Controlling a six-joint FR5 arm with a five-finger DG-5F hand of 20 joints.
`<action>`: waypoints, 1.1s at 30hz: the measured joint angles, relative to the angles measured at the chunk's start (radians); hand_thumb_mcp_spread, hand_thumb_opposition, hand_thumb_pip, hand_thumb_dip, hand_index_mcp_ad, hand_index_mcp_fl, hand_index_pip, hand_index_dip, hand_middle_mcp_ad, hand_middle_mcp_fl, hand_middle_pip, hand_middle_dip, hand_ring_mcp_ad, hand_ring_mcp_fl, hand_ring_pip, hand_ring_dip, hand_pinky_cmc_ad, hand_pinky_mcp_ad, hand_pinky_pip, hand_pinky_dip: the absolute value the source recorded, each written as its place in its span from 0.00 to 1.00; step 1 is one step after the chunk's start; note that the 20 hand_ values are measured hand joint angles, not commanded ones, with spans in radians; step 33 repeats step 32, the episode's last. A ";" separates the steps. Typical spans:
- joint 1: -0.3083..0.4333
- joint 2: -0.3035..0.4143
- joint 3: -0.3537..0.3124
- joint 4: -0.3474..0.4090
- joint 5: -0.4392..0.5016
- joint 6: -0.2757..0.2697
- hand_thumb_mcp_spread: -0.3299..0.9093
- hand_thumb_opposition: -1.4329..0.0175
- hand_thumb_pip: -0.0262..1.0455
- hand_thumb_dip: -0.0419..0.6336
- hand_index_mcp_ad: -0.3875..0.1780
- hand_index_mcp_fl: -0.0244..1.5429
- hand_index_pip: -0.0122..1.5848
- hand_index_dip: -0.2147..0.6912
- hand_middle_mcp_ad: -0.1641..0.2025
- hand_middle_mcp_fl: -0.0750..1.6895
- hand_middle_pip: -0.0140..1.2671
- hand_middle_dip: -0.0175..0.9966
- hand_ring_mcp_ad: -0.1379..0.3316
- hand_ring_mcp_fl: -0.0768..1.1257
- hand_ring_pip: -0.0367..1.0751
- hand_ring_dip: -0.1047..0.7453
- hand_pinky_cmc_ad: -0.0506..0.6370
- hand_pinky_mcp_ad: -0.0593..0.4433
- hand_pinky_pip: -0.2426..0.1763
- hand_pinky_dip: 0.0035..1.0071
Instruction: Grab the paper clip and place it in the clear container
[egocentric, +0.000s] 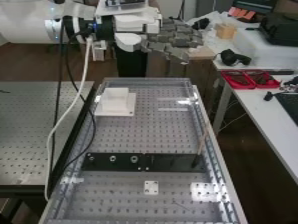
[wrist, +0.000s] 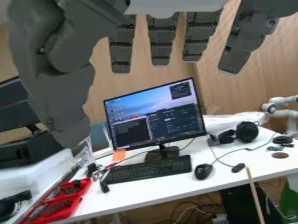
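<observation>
Paper clip (egocentric: 179, 204), apparently: long axis diagonal on bench (egocentric: 133, 135); ends indistinct.

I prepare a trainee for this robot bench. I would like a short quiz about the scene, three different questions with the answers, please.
1. True or false: the fingers of the hand are straight.
2. On the perforated bench, which thing is nearest to the robot arm? A) black strip B) white block C) small white plate
3. Complete: the computer mouse lies beside the ____.

Key: 1 true; 2 B; 3 keyboard.
</observation>
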 joint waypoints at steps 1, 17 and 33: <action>-0.003 0.003 0.000 -0.003 0.000 -0.004 0.55 0.44 0.52 0.46 0.41 0.08 0.16 0.42 0.61 0.04 0.11 0.17 0.55 0.06 0.11 0.22 0.55 0.64 0.37 0.36; -0.043 0.029 -0.023 0.004 0.010 -0.075 0.55 0.46 0.49 0.40 0.44 0.08 0.09 0.43 0.60 0.04 0.11 0.17 0.54 0.06 0.10 0.23 0.58 0.65 0.37 0.39; -0.054 0.032 -0.024 0.002 0.023 -0.141 0.51 0.48 0.49 0.34 0.44 0.08 0.09 0.40 0.60 0.04 0.11 0.17 0.54 0.06 0.10 0.23 0.58 0.67 0.37 0.42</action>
